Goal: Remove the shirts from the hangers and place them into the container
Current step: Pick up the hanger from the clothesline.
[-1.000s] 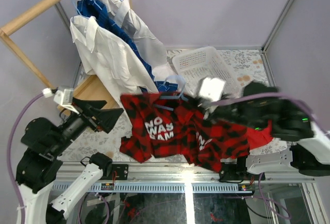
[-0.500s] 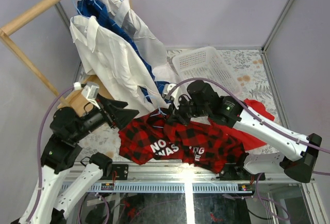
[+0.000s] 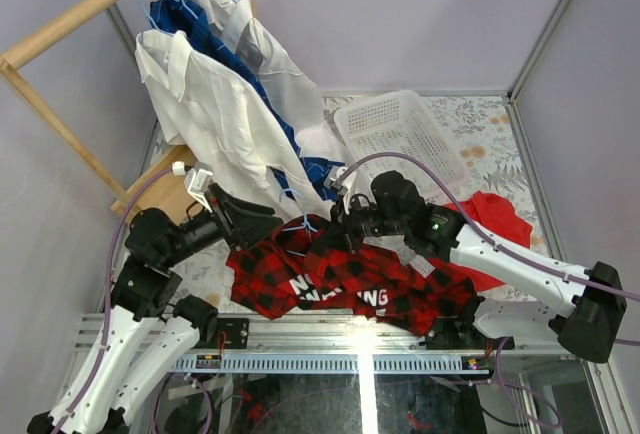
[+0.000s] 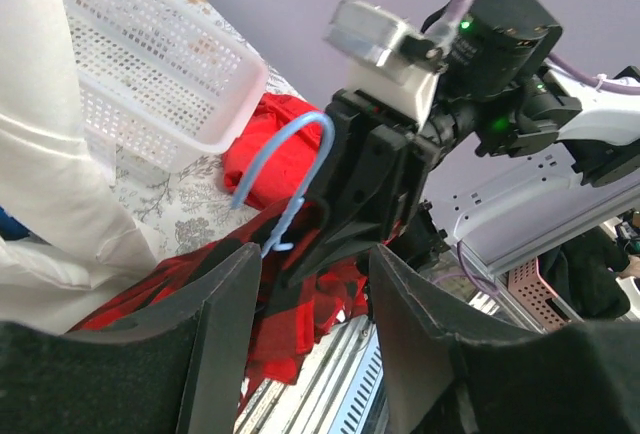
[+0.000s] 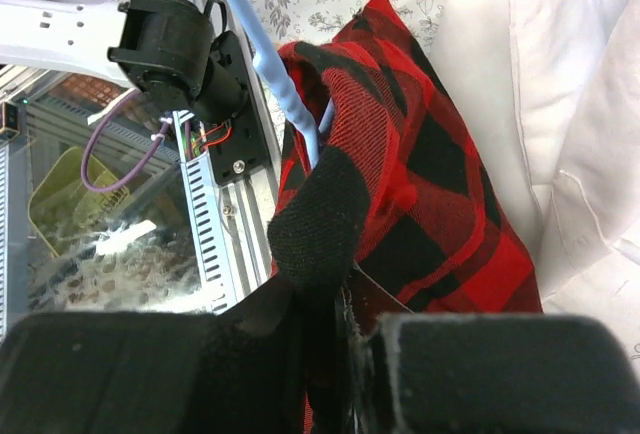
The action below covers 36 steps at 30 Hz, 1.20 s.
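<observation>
Right gripper (image 5: 335,294) is clamped tight on the plaid shirt (image 3: 340,279), right beside the blue hanger (image 5: 258,42) wire. Left gripper (image 4: 312,254), jaws apart, faces the hanger's hook. The shirt sprawls along the near table edge, outside the white basket (image 3: 400,132).

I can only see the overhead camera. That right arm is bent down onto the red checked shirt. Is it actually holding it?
Observer: Yes. Its wrist camera shows the right jaws shut on a fold of the red checked shirt, right beside the blue hanger wire.
Operator: And the other one, has it grabbed anything?
Observer: No. Its wrist camera shows the left jaws apart with nothing between them, pointed at the hanger's hook, which sticks up free.
</observation>
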Motion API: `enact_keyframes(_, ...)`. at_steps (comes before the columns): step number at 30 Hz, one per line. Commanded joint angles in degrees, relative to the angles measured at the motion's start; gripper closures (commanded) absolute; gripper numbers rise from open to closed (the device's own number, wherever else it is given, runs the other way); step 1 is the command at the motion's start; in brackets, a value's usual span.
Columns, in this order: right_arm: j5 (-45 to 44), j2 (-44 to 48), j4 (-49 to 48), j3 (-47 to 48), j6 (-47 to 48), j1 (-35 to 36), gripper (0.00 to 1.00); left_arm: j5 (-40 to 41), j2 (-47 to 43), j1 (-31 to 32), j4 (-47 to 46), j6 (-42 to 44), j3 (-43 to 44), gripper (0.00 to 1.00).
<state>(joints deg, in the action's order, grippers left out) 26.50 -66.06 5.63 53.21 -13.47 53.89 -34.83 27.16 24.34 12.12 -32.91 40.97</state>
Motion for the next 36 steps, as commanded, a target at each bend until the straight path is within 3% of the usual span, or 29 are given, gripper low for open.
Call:
enact_keyframes(1, -0.44, -2.04, -3.34, 3.69, -4.23, -0.23, 1.00, -1.18, 1.38, 0.30, -3.97, -1.66, 0.06, 0.55)
enact_keyframes(6, -0.01, -1.79, -5.48, 3.59, -6.20, -0.23, 1.00, 1.34, 7.68, 1.45, -3.24, -1.37, 1.05, 0.58)
enact_keyframes(15, -1.89, -1.44, -4.50, 2.84, -6.15, -0.20, 1.00, 17.91, 12.00, 17.51, -12.78, -0.48, -2.18, 0.60)
enact_keyframes(19, -1.58, -1.53, -4.68, 3.17, -6.19, -0.24, 1.00, 27.15, 12.88, 22.37, -10.47, 2.54, -1.52, 0.67)
enact_keyframes(23, -0.35, -0.82, -5.23, 2.73, -6.38, -0.22, 1.00, 30.05, 12.90, 23.29, -9.68, 3.50, -1.73, 0.69)
enact_keyframes(28, -2.00, 0.21, -4.40, 2.36, -6.28, -0.18, 1.00, 31.69, 11.73, 23.75, -6.92, 4.23, -0.65, 0.61)
enact_keyframes(36, -0.36, 0.53, -4.98, 2.19, -6.67, -0.20, 1.00, 36.39, 12.64, 23.77, -2.26, 3.22, 1.23, 0.58)
